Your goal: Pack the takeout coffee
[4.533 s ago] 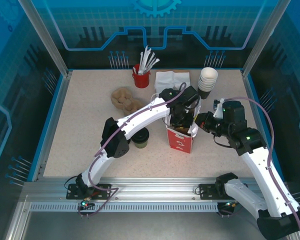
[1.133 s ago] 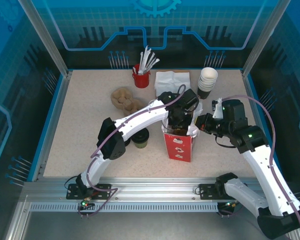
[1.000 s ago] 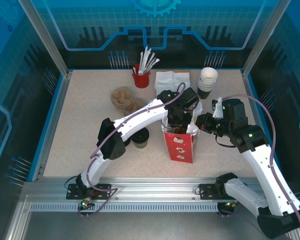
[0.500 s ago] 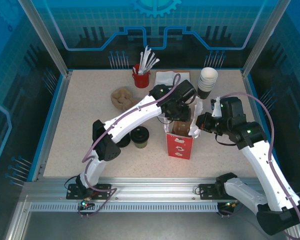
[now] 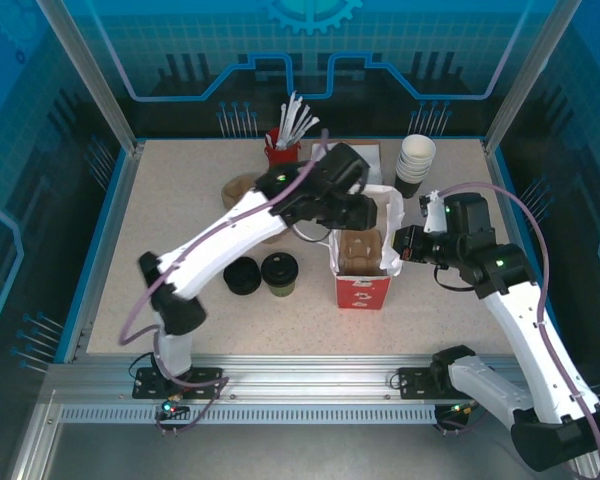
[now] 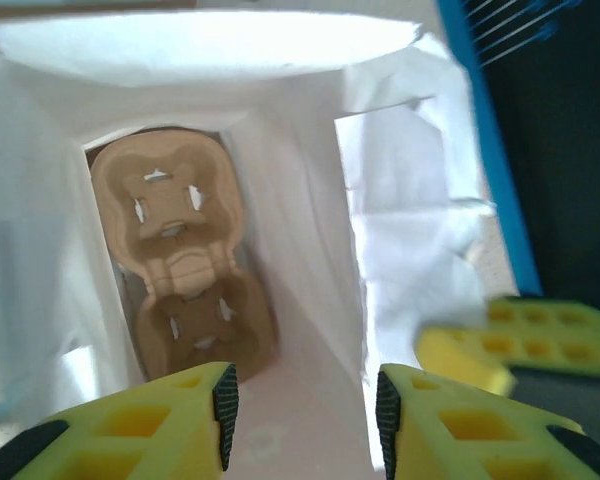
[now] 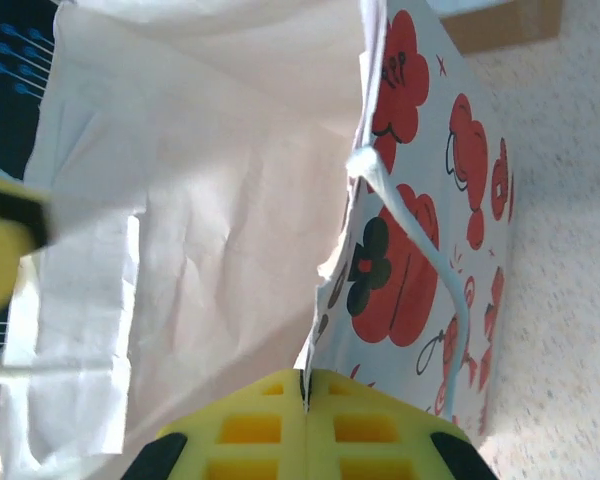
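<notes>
Takeout coffee (image 5: pixel 279 272) stands apart from left tool (image 6: pixel 302 405).

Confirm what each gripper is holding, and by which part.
Right gripper is shut on the paper bag, pinching the top edge of one side wall. Left gripper is open over the bag's mouth, holding nothing.

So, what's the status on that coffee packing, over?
Left gripper open, empty, over bag. Right gripper shut on bag rim. Coffee cup outside, left of bag, not yet packed. Cardboard carrier lies inside bag.
</notes>
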### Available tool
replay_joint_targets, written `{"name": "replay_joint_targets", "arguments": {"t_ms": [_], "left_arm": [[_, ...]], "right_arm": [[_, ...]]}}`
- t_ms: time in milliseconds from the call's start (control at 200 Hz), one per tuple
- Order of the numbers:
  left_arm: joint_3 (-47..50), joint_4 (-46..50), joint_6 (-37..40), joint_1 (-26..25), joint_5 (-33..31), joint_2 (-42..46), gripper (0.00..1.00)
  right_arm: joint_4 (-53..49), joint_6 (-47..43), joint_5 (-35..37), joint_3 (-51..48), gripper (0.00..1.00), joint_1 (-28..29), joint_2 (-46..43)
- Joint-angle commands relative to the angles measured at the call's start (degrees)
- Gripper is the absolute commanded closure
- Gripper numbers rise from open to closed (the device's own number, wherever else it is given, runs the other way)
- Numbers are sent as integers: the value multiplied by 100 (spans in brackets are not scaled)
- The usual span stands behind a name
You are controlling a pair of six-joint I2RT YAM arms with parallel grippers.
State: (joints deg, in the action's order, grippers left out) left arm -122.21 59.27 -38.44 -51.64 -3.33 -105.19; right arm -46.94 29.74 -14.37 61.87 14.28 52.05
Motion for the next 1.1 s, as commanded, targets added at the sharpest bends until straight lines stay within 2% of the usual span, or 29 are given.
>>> {"name": "replay_joint_targets", "arguments": {"t_ms": [0,85,190,310,455,695,870,1096], "left_arm": [[891,-846,139,120,-478,985,56],[1695,-1338,136,205,-910,1700,56],[2448,-1663,168,340,-1515,2431,57],[2954,-1680,217,565,-2032,3029,57],[3311,-1633,291,778,-2300,3493,55],[3509,-1468,259,968,-2266,3613,54],[3503,-1374,188,1047,-2138,3413,54],[3450,-1303,119,1107,-1972,3164,53]], "right_arm": [[636,-601,-698,-199,100,-263,-283],[1049,-929,-1490,-368,100,-446,-426],[1329,-1369,-2124,-534,100,-533,-544],[1578,-1756,-2538,-795,100,-563,-724],[1754,-1922,-2728,-1035,100,-576,-806],[1746,-1260,-2471,-873,100,-571,-561],[1398,26,-1450,-611,100,-557,-250],[610,1073,-825,-224,100,-583,267]]}}
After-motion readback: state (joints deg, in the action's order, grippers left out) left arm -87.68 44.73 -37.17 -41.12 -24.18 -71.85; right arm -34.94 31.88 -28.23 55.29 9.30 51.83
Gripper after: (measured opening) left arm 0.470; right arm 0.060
